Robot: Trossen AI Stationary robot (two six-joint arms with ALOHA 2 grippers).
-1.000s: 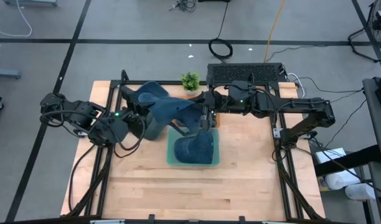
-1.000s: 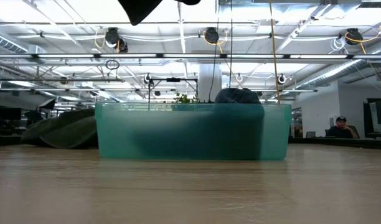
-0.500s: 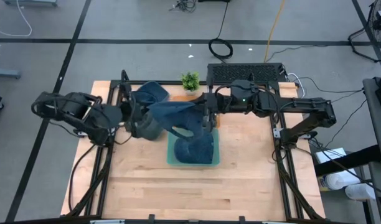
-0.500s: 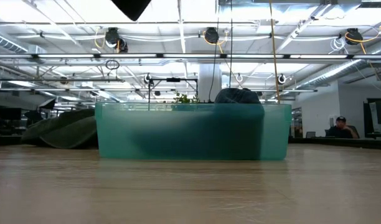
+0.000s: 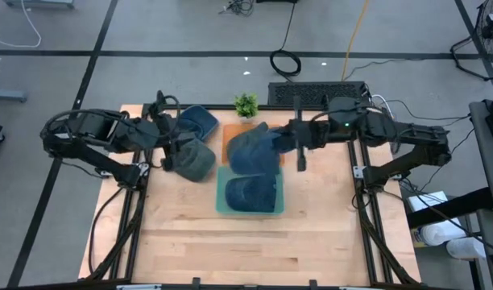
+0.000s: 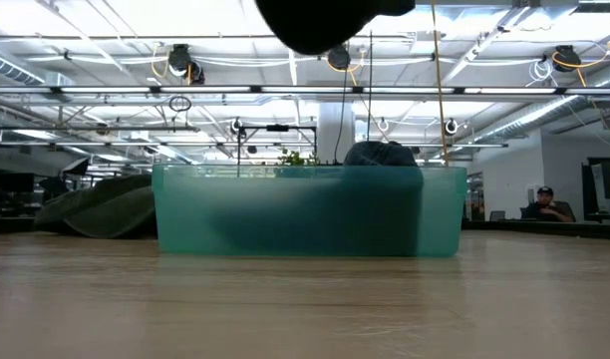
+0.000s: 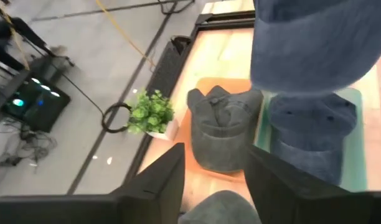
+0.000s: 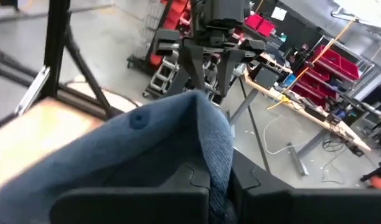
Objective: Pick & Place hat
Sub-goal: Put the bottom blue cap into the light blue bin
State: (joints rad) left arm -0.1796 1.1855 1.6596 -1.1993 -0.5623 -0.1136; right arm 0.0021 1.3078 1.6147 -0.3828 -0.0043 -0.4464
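One blue hat (image 5: 253,148) hangs above your green bin (image 5: 222,201), pinched in the right claw (image 5: 297,143); the left claw (image 5: 167,149), fingers parted, sits beside the bin.

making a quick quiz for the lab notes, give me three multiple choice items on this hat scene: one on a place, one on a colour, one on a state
1. Where is the blue denim hat held by the right gripper?
A. above the bin's far edge
B. on the floor
C. on the plant

2. What colour is the bin?
A. red
B. teal
C. yellow

3. What is the left gripper doing?
A. clamping the denim hat
B. holding the plant
C. open, holding nothing

Answers: 1 A, the high view shows the hat hanging over the bin's far rim. 2 B, its wall is teal in the low view. 3 C, the left wrist view shows its fingers apart with nothing between.
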